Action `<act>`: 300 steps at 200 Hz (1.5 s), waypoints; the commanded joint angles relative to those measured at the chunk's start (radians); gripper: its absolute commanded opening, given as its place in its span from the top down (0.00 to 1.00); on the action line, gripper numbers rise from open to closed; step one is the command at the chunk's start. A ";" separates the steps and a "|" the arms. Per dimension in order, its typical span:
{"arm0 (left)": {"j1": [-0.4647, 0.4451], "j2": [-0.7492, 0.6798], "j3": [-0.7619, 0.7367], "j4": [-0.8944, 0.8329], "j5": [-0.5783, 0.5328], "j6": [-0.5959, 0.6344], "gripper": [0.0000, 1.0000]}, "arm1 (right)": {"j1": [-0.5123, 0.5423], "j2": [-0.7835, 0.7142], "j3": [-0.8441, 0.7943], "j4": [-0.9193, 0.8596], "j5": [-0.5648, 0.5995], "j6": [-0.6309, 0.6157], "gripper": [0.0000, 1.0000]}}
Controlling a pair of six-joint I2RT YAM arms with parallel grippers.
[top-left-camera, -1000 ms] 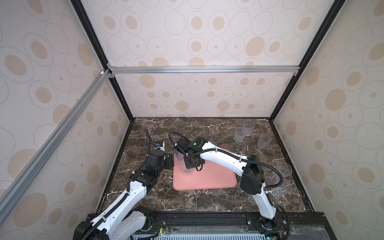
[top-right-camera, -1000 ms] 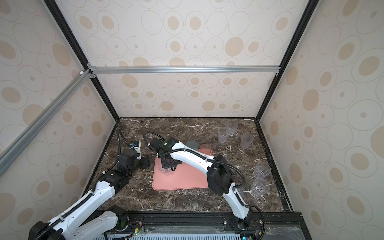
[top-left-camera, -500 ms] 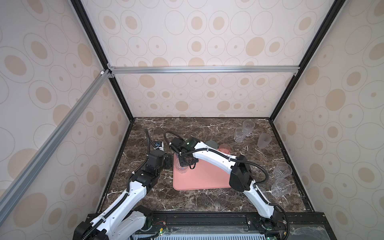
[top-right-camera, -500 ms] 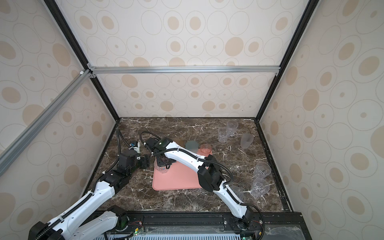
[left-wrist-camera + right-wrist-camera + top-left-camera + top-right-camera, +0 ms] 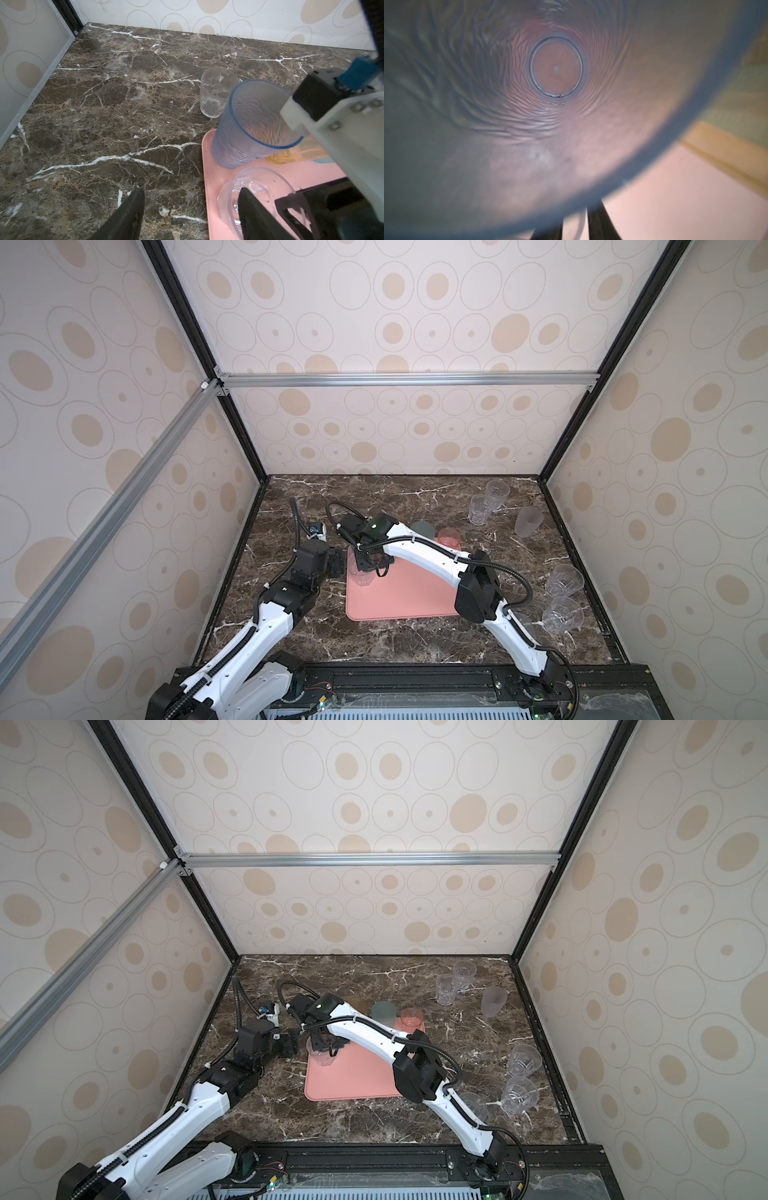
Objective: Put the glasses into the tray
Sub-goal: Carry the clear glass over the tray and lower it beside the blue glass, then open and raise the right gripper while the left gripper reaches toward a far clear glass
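Right gripper (image 5: 370,566) at the rim of the clear tumbler (image 5: 359,573), on the pink tray's (image 5: 407,597) nine o'clock edge; whether it is pinching cannot be told. The base should sit flat before release, and the lift should clear the grey-blue tumbler (image 5: 249,133). Left gripper (image 5: 190,191) gapes wide, empty.

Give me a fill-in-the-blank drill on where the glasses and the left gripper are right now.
1. The grey-blue tumbler stands upright on the ___.
2. The left gripper has its jaws ___, with nothing between them.
3. The short tumbler at the far right corner of the tray is ___ in colour.
4. In both top views, the frosted tumbler stands on the table, to the ___ of the tray.

Missing words: tray; open; pink; right
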 commanded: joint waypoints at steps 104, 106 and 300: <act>0.081 0.041 0.242 -0.057 -0.057 0.177 0.28 | -0.076 -0.413 -0.292 0.120 0.095 -0.028 0.65; 0.085 0.046 0.247 -0.056 -0.053 0.179 0.28 | -0.077 -0.420 -0.302 0.123 0.097 -0.027 0.65; 0.344 0.886 0.885 -0.195 0.626 0.219 0.39 | -0.103 -0.650 -0.661 0.228 0.057 0.008 0.64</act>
